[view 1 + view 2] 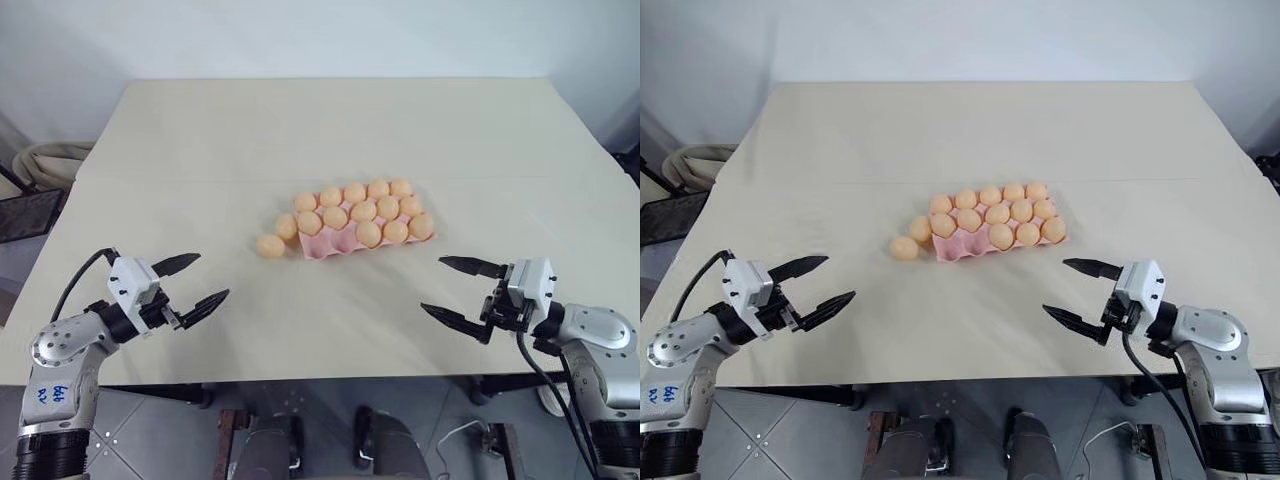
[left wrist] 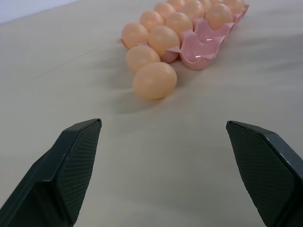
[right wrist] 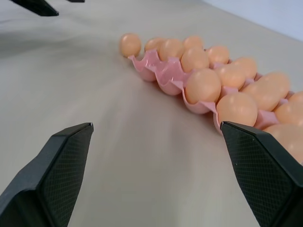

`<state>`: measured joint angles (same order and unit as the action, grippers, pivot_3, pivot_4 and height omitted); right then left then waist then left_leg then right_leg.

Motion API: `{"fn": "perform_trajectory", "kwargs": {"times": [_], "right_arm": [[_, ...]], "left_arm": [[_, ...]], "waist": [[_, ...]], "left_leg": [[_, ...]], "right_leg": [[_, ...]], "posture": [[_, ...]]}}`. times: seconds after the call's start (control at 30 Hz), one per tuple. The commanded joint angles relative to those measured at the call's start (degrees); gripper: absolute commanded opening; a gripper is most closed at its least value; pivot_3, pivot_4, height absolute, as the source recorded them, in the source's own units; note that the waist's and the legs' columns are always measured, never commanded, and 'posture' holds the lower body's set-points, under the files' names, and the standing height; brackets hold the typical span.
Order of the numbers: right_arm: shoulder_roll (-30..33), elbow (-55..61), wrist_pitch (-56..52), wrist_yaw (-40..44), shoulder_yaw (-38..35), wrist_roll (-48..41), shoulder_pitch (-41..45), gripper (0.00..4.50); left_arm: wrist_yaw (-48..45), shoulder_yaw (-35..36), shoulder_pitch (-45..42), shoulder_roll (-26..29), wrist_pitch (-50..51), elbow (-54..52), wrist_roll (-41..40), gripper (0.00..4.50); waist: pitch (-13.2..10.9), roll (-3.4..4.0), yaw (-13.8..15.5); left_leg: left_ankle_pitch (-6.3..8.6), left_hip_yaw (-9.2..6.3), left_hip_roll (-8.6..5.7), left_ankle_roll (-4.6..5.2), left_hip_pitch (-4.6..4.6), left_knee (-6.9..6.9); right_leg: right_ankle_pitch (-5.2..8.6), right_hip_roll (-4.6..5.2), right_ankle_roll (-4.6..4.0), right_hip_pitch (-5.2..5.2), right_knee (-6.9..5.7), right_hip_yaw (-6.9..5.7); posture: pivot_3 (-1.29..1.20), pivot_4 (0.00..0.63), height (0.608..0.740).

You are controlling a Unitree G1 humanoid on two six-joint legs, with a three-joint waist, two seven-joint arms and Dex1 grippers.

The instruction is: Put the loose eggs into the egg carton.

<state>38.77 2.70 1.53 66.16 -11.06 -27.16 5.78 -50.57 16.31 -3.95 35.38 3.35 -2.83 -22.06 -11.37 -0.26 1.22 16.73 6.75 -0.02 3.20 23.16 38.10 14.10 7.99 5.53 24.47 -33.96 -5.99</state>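
The table (image 1: pixel 200 140) is seen as the widest thing, pale beige, with both arms held low over its near edge. The egg carton (image 1: pixel 340 244), pink and scalloped, lies ahead of both grippers, nearer to the right one than to the left. Most cups are filled; two cups in the near row, at the end toward the left gripper, are seen empty.

The left gripper (image 1: pixel 190 282) is held with jaws spread wide, nothing between them, pointed toward the carton. The right gripper (image 1: pixel 457 291) is spread wide too and empty, pointed inward from the other side.

Two loose eggs are left outside. The first loose egg (image 1: pixel 270 246) rests on the table ahead of the left gripper, nearer to it than the carton is. The second loose egg (image 1: pixel 287 227) sits just behind it, touching or almost touching the carton's end.

The step in hand is judged to be the reach for the nearer egg w/ the left gripper. For a good result, the egg should be centred between the pads before closing, and the closing should be made slowly, because a smooth oval is easily squeezed out or rolled away. The neighbour egg should not be pushed during approach.
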Motion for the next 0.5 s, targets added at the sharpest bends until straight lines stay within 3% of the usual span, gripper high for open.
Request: {"fn": "perform_trajectory", "kwargs": {"times": [0.03,0.23,0.5], "right_arm": [[0.82,1.29,1.72,1.45,-2.76,-2.47,0.02,4.50],[2.43,10.54,-3.47,-2.30,-10.30,-8.07,-5.88,4.50],[1.18,18.58,-6.26,-8.49,-12.62,-8.24,-12.78,4.50]], "left_arm": [[1.54,-2.51,-3.28,-0.30,0.61,-0.31,1.38,4.48],[3.86,-9.75,-15.16,-3.08,1.00,9.44,6.53,4.48],[4.38,-15.57,-27.10,-9.23,-0.56,23.28,10.54,4.48]], "waist": [[0.00,0.00,0.08],[0.01,0.00,0.50],[0.06,-0.10,0.12]], "left_leg": [[-0.02,0.00,0.00,-0.04,0.00,0.00],[-0.03,0.02,-0.04,-0.03,0.01,0.00],[-0.04,0.30,-0.02,-0.09,-0.04,0.01]], "right_leg": [[0.00,0.00,0.00,0.00,0.00,-0.01],[-0.01,0.01,0.02,-0.02,0.00,-0.06],[-0.04,-0.03,0.07,0.01,-0.03,-0.37]], "posture": [[0.00,0.150,0.740],[0.00,0.150,0.740],[0.00,0.150,0.740]]}}
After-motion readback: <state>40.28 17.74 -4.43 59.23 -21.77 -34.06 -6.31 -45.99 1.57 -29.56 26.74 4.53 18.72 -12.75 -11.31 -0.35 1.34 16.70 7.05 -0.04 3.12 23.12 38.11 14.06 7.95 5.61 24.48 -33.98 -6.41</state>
